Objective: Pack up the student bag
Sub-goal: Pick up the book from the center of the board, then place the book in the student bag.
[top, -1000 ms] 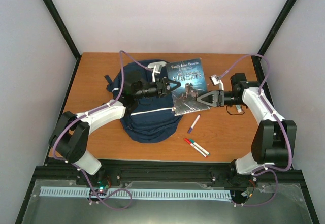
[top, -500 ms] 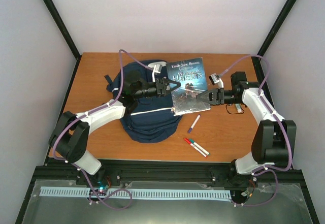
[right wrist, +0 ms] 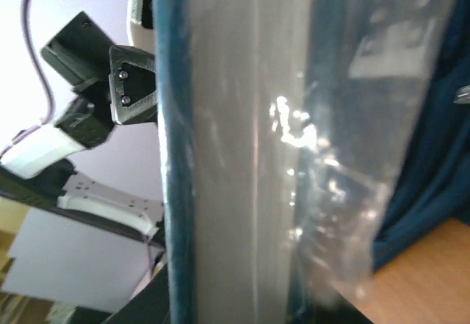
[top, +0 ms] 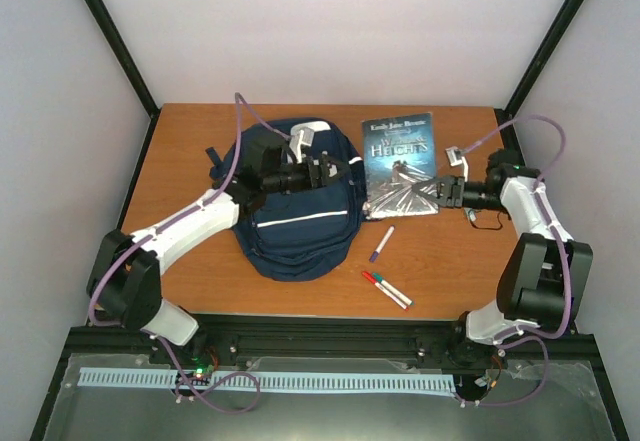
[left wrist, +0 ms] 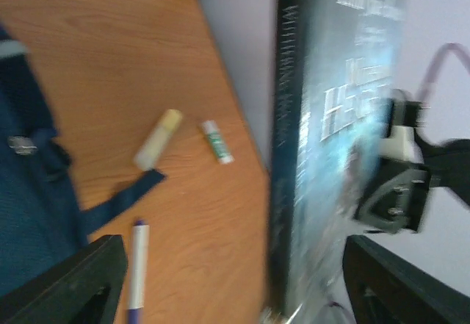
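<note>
The student bag [top: 300, 231] lies left of centre on the tabletop [top: 180, 161]. Over its 1 o'clock corner hangs the left gripper [top: 340, 169], jaws wide and empty. At 3 o'clock from there, the right gripper [top: 426, 193] has its jaws clamped on the book [top: 398, 151].

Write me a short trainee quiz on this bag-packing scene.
1. Fill in: the left gripper has its jaws ____.
2. Choose: the book is gripped by A) the left gripper, B) the right gripper, C) nothing.
3. True or false: the book lies inside the student bag.
Key: 1 open; 2 B; 3 false.
</note>
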